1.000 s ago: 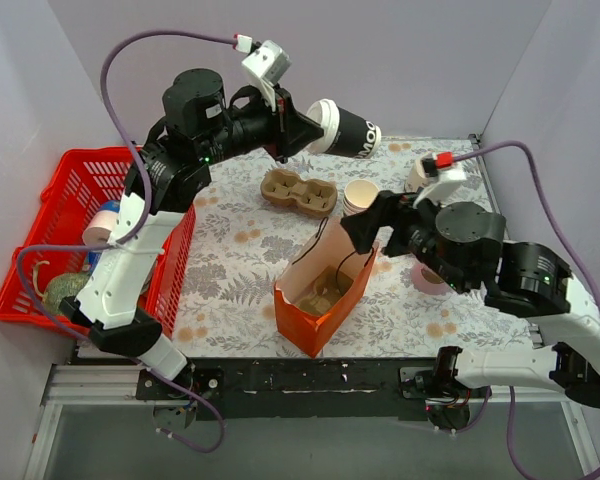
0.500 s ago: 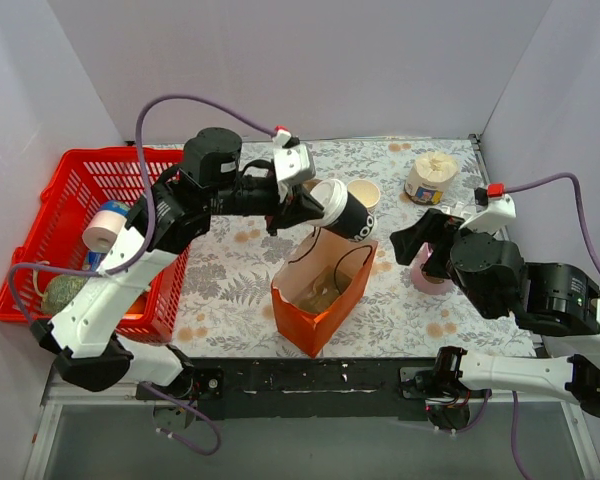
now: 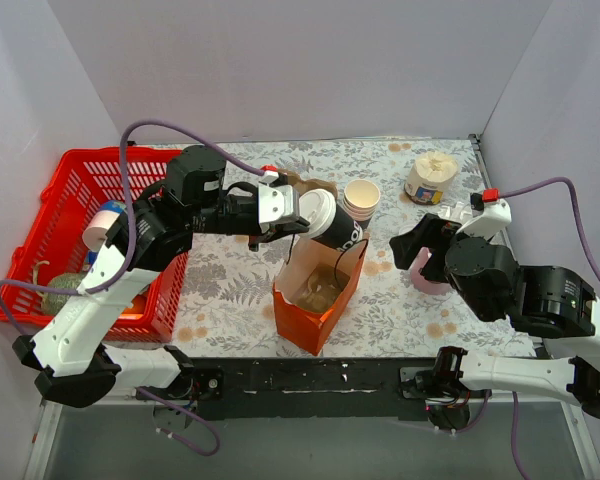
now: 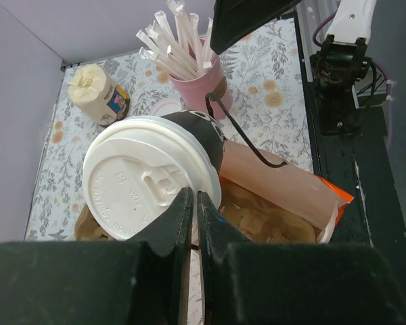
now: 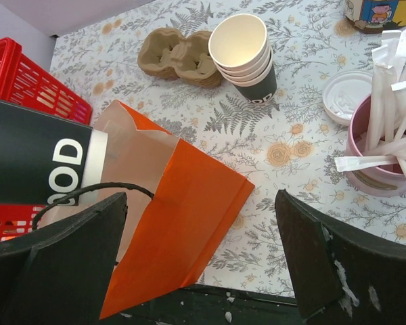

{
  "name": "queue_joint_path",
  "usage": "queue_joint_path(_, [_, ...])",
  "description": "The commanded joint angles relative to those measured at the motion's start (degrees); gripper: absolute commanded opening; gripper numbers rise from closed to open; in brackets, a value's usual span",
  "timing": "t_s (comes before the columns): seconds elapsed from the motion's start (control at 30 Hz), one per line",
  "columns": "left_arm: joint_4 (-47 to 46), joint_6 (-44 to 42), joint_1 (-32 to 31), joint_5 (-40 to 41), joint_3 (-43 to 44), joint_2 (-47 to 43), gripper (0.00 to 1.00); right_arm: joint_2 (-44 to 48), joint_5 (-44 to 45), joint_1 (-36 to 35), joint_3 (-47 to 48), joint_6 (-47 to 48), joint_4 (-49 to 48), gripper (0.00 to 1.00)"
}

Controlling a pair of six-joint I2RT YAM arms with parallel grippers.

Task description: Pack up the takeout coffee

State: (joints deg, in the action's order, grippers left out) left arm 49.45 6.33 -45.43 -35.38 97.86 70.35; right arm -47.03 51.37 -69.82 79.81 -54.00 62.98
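Observation:
The takeout coffee (image 3: 334, 224) is a black paper cup with white lettering and a round white lid (image 4: 141, 179). It hangs tilted, lid toward the left arm, over the mouth of the orange paper bag (image 3: 316, 302). My left gripper (image 3: 296, 212) is shut on the rim of the lid, its fingertips (image 4: 184, 203) pinching it. In the right wrist view the cup's body (image 5: 37, 162) shows above the bag (image 5: 183, 223). My right gripper (image 3: 417, 245) stands wide open to the right of the bag, holding nothing; the bag's corner shows between its fingers (image 5: 74, 257).
A stack of lidless cups (image 3: 361, 197) and a brown cup carrier (image 5: 179, 54) stand behind the bag. A pink cup of white sticks (image 3: 430, 275) and a loose lid (image 5: 348, 91) are by my right gripper. A tin (image 3: 430, 177) stands far right, a red basket (image 3: 60, 230) left.
My left arm has swung the coffee down from high at the back to the bag's mouth. My right gripper has drawn back from the bag to the right.

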Motion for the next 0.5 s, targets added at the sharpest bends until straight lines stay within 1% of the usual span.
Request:
queue_joint_path(0.0, [4.0, -4.3, -1.2, 0.5, 2.2, 0.9, 0.0, 1.5, 0.8, -0.1, -0.7, -1.4, -1.5, 0.98])
queue_joint_path(0.13, [6.2, -5.4, -3.8, 7.1, 2.2, 3.2, 0.0, 2.1, 0.1, -0.1, -1.4, -0.3, -2.7, 0.98])
queue_joint_path(0.2, [7.0, -6.0, -6.3, 9.6, 2.0, 4.9, 0.0, 2.0, -0.2, -0.1, -1.9, -0.1, -3.3, 0.98])
queue_joint_path(0.23, [7.1, -6.0, -7.5, 13.4, 1.8, 5.1, 0.0, 2.0, -0.4, -0.1, -2.2, -0.1, -3.7, 0.98])
queue_joint_path(0.3, [6.4, -6.1, -10.5, 17.2, 0.3, 5.7, 0.0, 1.9, -0.7, -0.1, -2.9, 0.5, -4.4, 0.98])
queue_joint_path(0.37, [5.7, -8.0, -11.5, 18.8, -1.2, 5.6, 0.0, 1.9, -0.6, -0.1, -3.1, 0.6, -4.7, 0.98])
queue_joint_path(0.47, [6.4, -9.2, -11.9, 18.6, -1.1, 5.4, 0.0, 2.4, -0.3, -0.1, -3.3, 0.6, -4.9, 0.98])
